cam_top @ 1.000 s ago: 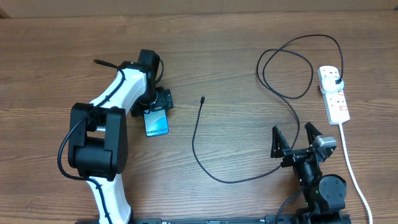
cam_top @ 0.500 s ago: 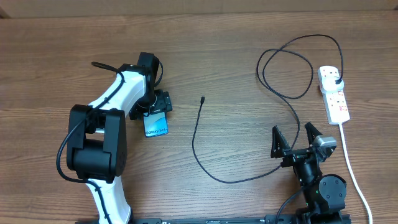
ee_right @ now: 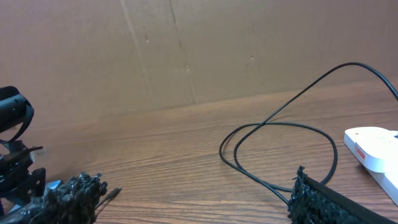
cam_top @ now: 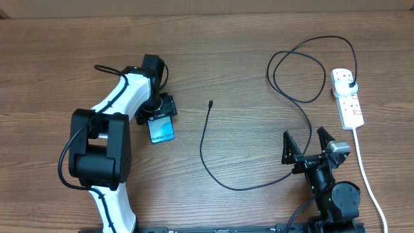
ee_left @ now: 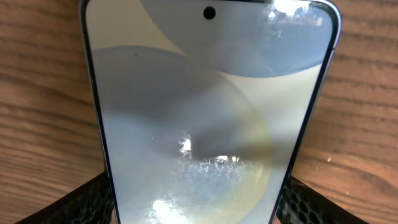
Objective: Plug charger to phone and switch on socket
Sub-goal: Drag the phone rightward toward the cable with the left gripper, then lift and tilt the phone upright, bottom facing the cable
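The phone (cam_top: 162, 130) lies flat on the wooden table at left, screen lit (ee_left: 208, 112). My left gripper (cam_top: 159, 116) straddles its upper end, and both black fingers (ee_left: 84, 202) press against the phone's long edges. The charger, a thin black cable (cam_top: 202, 149), runs from its free plug tip (cam_top: 211, 103) in loops to a black plug (cam_top: 350, 84) seated in the white socket (cam_top: 347, 98) at far right. My right gripper (cam_top: 305, 139) stands open near the front edge, nothing between its fingers; the cable loops (ee_right: 280, 127) and the socket's end (ee_right: 373, 146) lie ahead of it.
A thick white cord (cam_top: 365, 171) runs from the socket toward the front edge, right of my right arm. A brown cardboard wall (ee_right: 186, 50) closes off the far side of the table.
The left gripper's fingers have drawn in onto the phone's edges, and gripper and phone shifted slightly toward the front edge. The right arm has not moved.
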You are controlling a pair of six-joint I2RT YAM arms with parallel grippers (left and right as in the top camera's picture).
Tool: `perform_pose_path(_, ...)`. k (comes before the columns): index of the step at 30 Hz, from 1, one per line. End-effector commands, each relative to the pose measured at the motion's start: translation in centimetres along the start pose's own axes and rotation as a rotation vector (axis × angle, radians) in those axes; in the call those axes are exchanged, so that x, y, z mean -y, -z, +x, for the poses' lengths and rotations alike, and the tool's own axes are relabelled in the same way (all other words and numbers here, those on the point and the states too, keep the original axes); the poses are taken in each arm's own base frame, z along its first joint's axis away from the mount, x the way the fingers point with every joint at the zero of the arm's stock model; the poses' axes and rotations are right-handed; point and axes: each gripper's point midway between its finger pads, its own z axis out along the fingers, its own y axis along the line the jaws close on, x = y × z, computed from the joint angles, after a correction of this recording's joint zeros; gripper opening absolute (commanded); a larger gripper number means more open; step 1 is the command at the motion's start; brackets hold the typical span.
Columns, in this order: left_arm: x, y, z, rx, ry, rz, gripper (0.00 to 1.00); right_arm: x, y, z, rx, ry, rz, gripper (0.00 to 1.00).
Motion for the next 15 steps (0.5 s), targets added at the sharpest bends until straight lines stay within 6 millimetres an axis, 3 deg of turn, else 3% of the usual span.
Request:
perform_pose_path(1, 0.8, -0.6, 0.8, -0.088, 0.016, 0.050, 0.77, -0.1, 0.0, 0.2, 0.001, -0.006, -0.007, 1.00)
perform_pose_path(8, 1.8, 3.7, -1.0, -0.066, 0.014, 0.067, 0.77, -0.1, 0.0, 0.2, 0.001, -0.006, -0.007, 1.00)
perform_pose_path(15, 4.0, 7.1, -1.3, -0.085, 0.013, 0.169, 0.77, -0.1, 0.0, 0.2, 0.001, -0.006, -0.007, 1.00)
